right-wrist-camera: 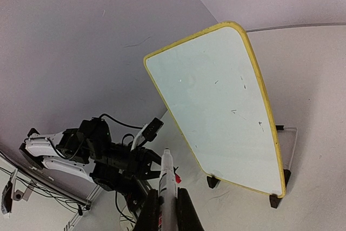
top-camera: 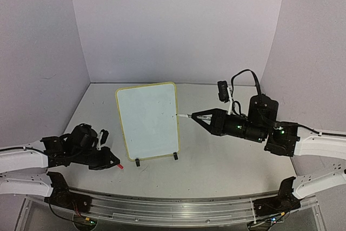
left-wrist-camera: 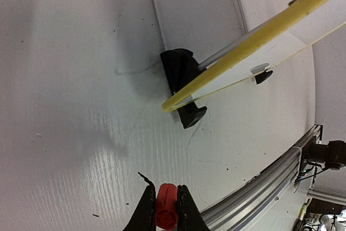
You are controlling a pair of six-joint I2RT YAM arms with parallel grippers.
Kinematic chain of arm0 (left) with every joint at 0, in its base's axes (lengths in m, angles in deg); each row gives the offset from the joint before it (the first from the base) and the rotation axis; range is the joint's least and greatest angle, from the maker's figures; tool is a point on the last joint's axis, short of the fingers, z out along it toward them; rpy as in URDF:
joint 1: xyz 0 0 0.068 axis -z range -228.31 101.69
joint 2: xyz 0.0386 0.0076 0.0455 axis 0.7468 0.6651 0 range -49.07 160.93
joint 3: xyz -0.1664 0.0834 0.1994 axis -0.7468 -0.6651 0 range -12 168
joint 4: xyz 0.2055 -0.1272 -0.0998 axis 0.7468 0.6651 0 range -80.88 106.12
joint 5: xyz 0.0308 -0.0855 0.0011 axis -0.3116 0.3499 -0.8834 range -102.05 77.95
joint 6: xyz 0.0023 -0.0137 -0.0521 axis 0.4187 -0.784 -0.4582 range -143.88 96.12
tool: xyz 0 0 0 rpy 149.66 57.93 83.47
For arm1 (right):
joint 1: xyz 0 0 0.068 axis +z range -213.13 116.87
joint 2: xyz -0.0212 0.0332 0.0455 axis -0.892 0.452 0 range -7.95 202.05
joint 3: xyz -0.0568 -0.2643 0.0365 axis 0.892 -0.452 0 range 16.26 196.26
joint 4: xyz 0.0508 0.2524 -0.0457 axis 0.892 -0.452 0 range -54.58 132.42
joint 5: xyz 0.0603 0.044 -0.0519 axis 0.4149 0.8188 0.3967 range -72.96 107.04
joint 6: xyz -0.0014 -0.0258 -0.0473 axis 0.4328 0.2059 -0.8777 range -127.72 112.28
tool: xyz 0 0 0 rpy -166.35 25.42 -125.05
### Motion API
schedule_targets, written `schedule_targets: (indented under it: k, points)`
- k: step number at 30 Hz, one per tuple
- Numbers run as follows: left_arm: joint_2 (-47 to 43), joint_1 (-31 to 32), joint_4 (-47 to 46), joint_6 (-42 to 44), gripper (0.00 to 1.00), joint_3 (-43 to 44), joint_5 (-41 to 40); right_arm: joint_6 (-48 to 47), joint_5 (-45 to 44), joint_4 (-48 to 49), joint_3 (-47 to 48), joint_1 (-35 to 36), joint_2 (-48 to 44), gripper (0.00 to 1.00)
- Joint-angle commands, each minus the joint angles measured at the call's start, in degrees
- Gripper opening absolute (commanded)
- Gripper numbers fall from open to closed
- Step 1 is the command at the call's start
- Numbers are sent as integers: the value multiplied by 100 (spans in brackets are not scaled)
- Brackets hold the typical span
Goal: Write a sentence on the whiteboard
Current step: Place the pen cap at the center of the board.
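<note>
Right now the small rectangular whiteboard [top-camera: 147, 120] with its thin yellow rim and rounded corners stands about mid-bench, a touch toward the left edge, propped on two small black feet [top-camera: 138, 162] that face the near edge, its face leaning back toward the far edge. The pale grey bench [top-camera: 216, 160] carries it squarely between the two arms. From the right wrist view the board's face [right-wrist-camera: 216, 106] reads white with only a few tiny dark specks on it. Over by the right edge, the right end effector [top-camera: 203, 116] reaches in level toward the whiteboard, its fingers closed snugly on a slim white marker pen [top-camera: 185, 116]. The wrist camera shows that marker [right-wrist-camera: 167, 182] pinched between both fingers [right-wrist-camera: 151, 209]. The pen's tip sits right at the board's right rim; I can't tell whether it touches. Down toward the near-left corner, the left end effector [top-camera: 114, 162] lies low over the bench, clamped on a small red plastic cap [top-camera: 120, 166]. Its own camera shows the cap [left-wrist-camera: 166, 212] held tight between the black fingers [left-wrist-camera: 145, 215], with the yellow rim [left-wrist-camera: 254, 41] and one black foot [left-wrist-camera: 181, 71] just ahead of it.
</note>
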Motion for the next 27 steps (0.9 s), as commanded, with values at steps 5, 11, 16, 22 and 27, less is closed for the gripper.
schedule_targets:
  k: [5, 11, 16, 22, 27]
  points:
    - [568, -3, 305, -334, 6, 57, -252, -8, 158, 42, 159, 0, 120, 0]
    - [625, -2, 343, -331, 16, 64, -211, -2, 218, 40, 124, -2, 150, 0]
    - [659, -11, 419, -349, 23, 79, -163, -8, 232, 33, 99, -6, 183, 0]
    - [666, -19, 635, -318, 44, 229, -190, -32, 237, -2, 99, -4, 199, 0]
    - [618, -76, 884, -278, 65, 335, -243, -68, 260, -37, 99, -3, 167, 0]
